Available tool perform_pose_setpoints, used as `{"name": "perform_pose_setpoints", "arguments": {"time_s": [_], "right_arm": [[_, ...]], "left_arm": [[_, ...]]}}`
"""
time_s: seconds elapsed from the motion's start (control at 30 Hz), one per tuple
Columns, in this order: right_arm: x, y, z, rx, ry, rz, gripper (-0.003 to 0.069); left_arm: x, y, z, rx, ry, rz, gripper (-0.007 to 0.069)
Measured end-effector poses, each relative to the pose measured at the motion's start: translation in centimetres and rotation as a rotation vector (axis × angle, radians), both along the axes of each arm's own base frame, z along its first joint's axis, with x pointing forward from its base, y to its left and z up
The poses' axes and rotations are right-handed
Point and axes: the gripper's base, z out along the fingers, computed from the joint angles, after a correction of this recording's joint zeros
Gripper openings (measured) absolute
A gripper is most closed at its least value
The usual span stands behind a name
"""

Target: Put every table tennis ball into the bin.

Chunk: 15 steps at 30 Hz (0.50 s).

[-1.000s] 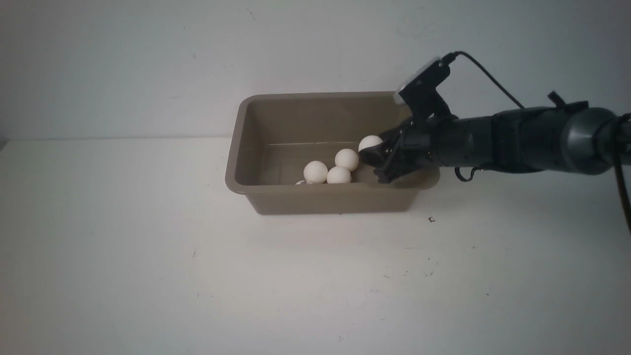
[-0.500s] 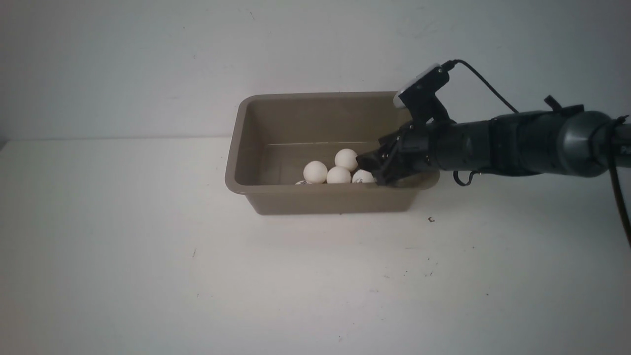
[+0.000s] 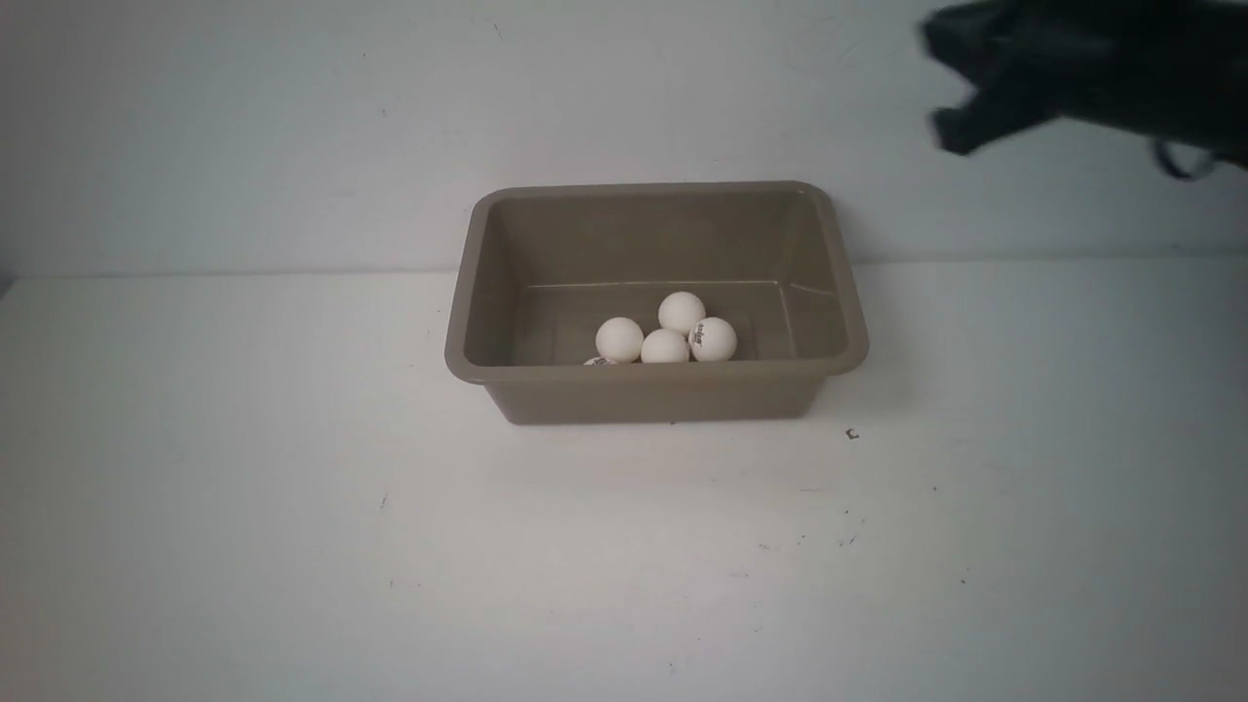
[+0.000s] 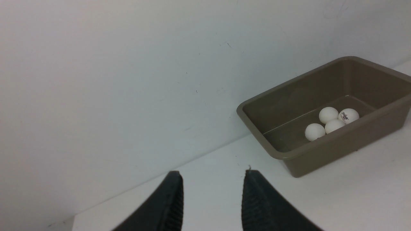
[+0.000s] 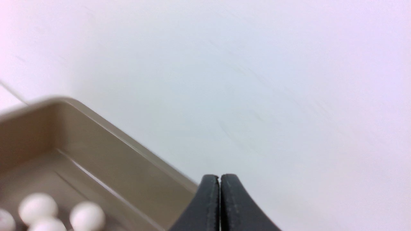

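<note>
The left claw [image 4: 212, 192] shows only in its own wrist view, as two dark ribbed fingers [image 4: 173, 202] standing apart with nothing between them, poised over the white counter [image 3: 292, 507] well to the left of the bin [image 3: 468, 322]; the arm behind it is out of sight. The bin, a taupe plastic tub with rounded corners, a flared rim and sloping walls, sits at the middle of the counter toward the far wall. Inside it, near the front wall, lie the table tennis balls [image 3: 666, 346], matte off-white and clustered touching one another: four are plain to see, the rightmost with a small dark printed logo, while a fifth ball [image 3: 599, 362] at the left of the cluster is mostly hidden behind the near rim, only a sliver showing. At the far right, high above the counter and well clear of the bin, the right arm [image 3: 1092, 78] is a dark motion-blurred shape cut off by the frame edge, its details hard to make out. Its wrist view shows the right claw [image 5: 220, 202] clenched, smooth black fingers pressed together, empty.
</note>
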Motion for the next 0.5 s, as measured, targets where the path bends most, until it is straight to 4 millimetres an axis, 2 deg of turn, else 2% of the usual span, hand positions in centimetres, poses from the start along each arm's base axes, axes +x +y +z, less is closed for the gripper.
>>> {"name": "perform_pose_setpoints", "arguments": {"time_s": [0.07, 0.13, 0.17, 0.27, 0.4, 0.5], "right_arm": [[-1.6, -1.5, -1.4, -0.006, 0.036, -0.033, -0.0012], [-4.2, -2.5, -4.0, -0.057, 0.087, -0.023, -0.0013], [-4.4, -2.6, -4.3, -0.063, 0.095, -0.019, -0.0013], [-7.1, -2.7, -6.0, -0.12, 0.114, 0.025, -0.0013], [-8.9, -2.6, -5.6, -0.088, 0.103, 0.031, -0.0013], [-10.9, -2.6, -6.8, -0.061, 0.139, 0.017, -0.0013]], "left_arm": [[0.0, 0.0, 0.0, 0.0, 0.0, 0.0, 0.0237], [0.0, 0.1, 0.0, 0.008, -0.002, 0.005, 0.0237], [0.0, 0.1, 0.0, 0.011, -0.004, 0.007, 0.0237], [0.1, 0.2, -0.1, 0.027, -0.008, 0.016, 0.0237], [1.0, -0.1, -1.8, 0.046, 0.016, 0.015, 0.0237], [1.8, -0.5, -3.7, 0.039, 0.041, 0.004, 0.0237]]}}
